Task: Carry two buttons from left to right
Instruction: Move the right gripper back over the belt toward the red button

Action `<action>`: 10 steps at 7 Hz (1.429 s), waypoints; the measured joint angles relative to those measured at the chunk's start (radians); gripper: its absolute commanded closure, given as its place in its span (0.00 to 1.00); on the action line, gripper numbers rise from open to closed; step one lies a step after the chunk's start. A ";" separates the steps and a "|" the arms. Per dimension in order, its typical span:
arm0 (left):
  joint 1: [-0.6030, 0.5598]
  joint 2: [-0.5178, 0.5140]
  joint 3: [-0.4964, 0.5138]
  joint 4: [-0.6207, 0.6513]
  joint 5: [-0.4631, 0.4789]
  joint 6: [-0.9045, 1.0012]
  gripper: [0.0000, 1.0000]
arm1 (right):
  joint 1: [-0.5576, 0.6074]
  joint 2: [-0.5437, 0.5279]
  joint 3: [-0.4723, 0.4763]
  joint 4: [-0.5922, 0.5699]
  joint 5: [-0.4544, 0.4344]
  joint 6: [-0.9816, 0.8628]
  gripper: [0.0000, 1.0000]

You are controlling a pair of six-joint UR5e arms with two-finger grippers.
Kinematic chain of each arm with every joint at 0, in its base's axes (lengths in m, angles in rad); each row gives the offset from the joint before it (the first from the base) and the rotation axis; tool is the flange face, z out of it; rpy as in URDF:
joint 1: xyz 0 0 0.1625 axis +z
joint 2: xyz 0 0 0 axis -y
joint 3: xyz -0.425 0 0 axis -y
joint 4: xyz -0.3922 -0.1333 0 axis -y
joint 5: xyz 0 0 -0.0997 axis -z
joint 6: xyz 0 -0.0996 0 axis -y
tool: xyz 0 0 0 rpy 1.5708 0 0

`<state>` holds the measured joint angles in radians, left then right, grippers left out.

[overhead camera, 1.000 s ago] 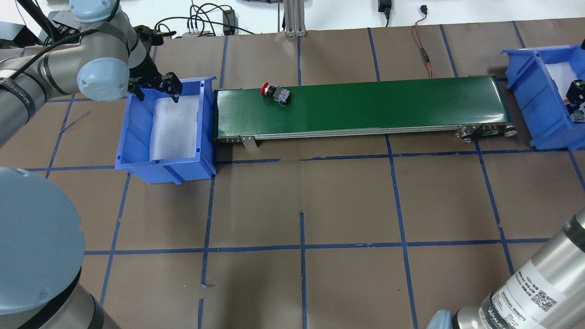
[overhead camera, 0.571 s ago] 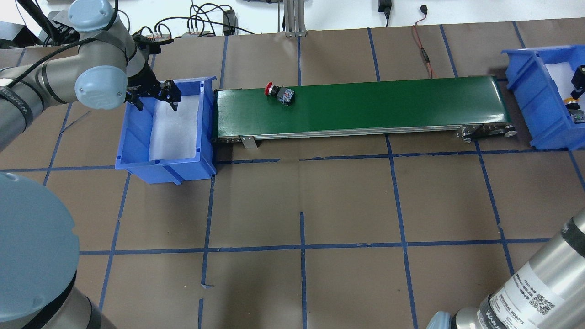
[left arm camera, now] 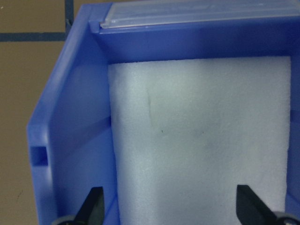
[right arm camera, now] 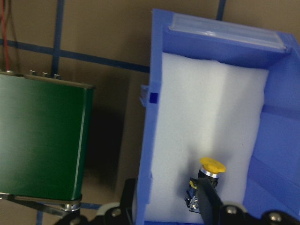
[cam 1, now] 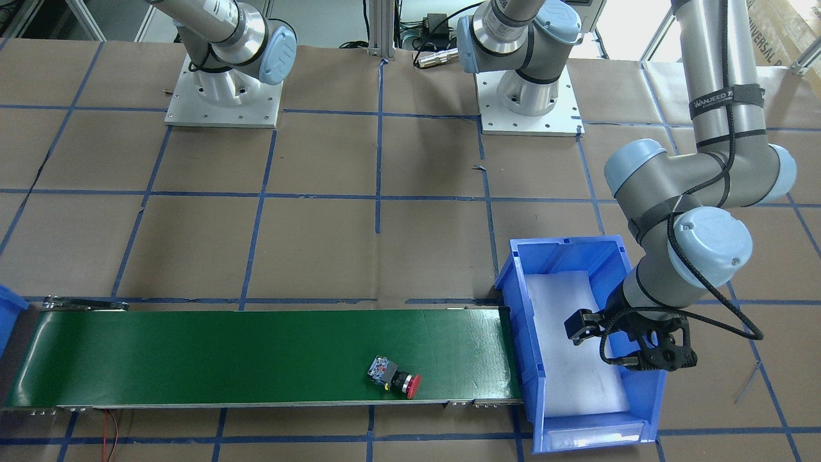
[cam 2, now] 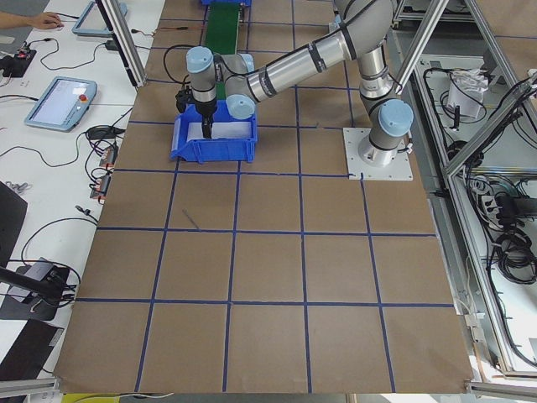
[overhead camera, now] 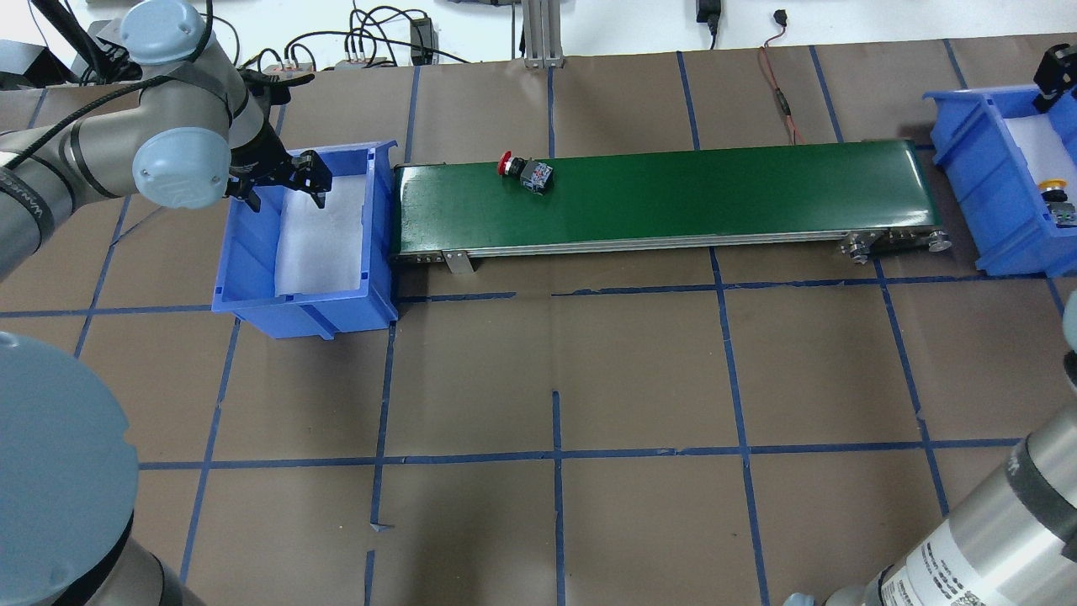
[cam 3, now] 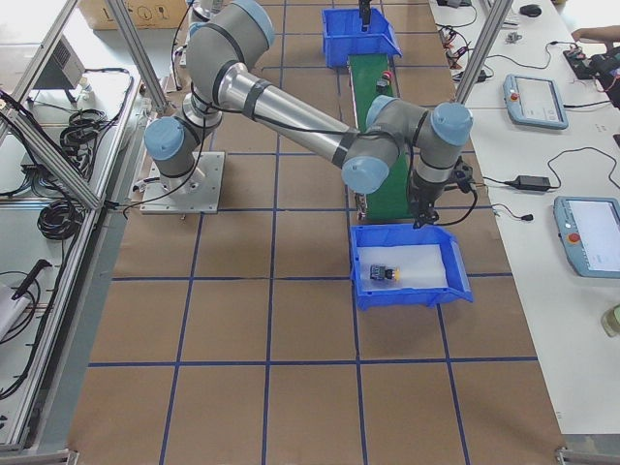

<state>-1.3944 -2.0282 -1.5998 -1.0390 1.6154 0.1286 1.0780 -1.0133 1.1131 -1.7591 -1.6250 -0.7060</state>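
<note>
1. Overhead exterior view, upper middle: the red button (overhead camera: 523, 171) lies on its side on the green belt (overhead camera: 715, 194), near the belt's left end and close to its upper edge. Its round red cap points to the frame's left, with the black-grey blocky body behind it. In the front-facing view it sits at lower middle (cam 1: 394, 377), cap toward the right.
2. At the right edge of the overhead frame, the yellow button (overhead camera: 1056, 202) rests on white foam inside the right blue bin (overhead camera: 968, 168). The right wrist view shows its round yellow mushroom cap (right arm camera: 212, 165) above a dark body.
3. At upper left of the overhead frame, the left claw (overhead camera: 284, 195) hangs spread wide over the left blue bin (overhead camera: 252, 252) and holds nothing. In the left wrist view its black fingertips (left arm camera: 93, 206) sit at the bottom corners, with only bare foam between them.
4. At the overhead frame's top right corner, the right claw (overhead camera: 1056, 76) is above the right bin. In its wrist view the fingers (right arm camera: 208, 201) stand apart and grip nothing; one hides part of the yellow button's body.
5. Both bins and the belt stand on the brown table (overhead camera: 589, 379).
</note>
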 measured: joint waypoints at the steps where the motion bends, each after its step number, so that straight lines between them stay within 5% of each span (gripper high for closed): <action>1: 0.000 0.001 -0.003 0.000 0.000 -0.005 0.00 | 0.049 -0.021 0.002 0.003 0.012 0.003 0.41; 10: 0.031 -0.006 0.002 -0.025 -0.013 0.116 0.00 | 0.421 -0.064 0.092 0.049 0.104 0.072 0.37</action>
<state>-1.3637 -2.0342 -1.5979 -1.0640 1.6020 0.2441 1.4991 -1.0772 1.2049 -1.7099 -1.5208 -0.6340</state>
